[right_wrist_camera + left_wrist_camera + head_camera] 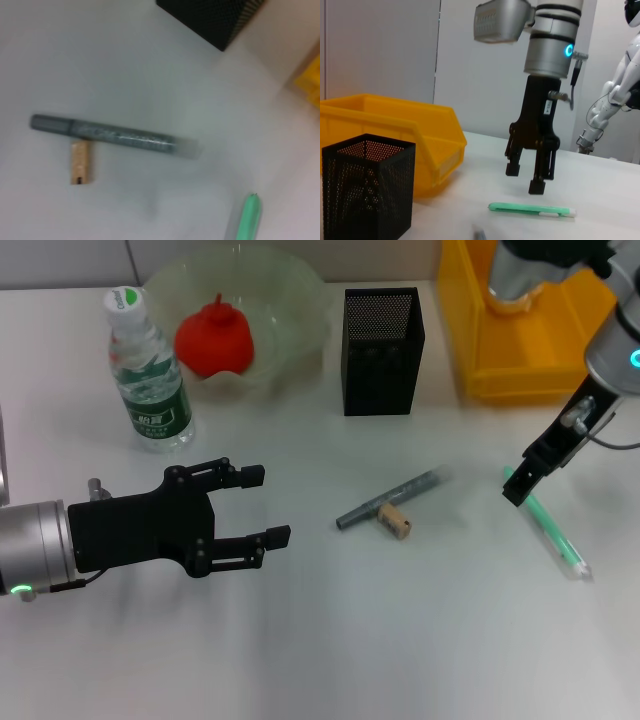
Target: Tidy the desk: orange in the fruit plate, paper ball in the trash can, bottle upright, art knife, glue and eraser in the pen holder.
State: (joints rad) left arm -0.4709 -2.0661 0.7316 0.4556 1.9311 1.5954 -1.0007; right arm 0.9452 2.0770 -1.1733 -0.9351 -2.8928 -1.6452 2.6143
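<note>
The bottle [150, 370] stands upright at the back left. The orange [213, 337] lies in the fruit plate [300, 300]. The pen holder [382, 350] stands at the back centre, and the trash can [520, 350] is to its right. A grey stick [390, 499] lies mid-table with the eraser [396, 521] touching it. A green stick [548, 525] lies to the right. My right gripper [520, 485] is open and hovers just above the green stick's far end [532, 210]. My left gripper [255, 505] is open and empty in front of the bottle. The paper ball is out of view.
The right wrist view shows the grey stick [115, 136], the eraser [80, 162], the green stick's tip [248, 217] and a corner of the pen holder [215, 15]. The left wrist view shows the pen holder [367, 190] in front of the trash can [395, 135].
</note>
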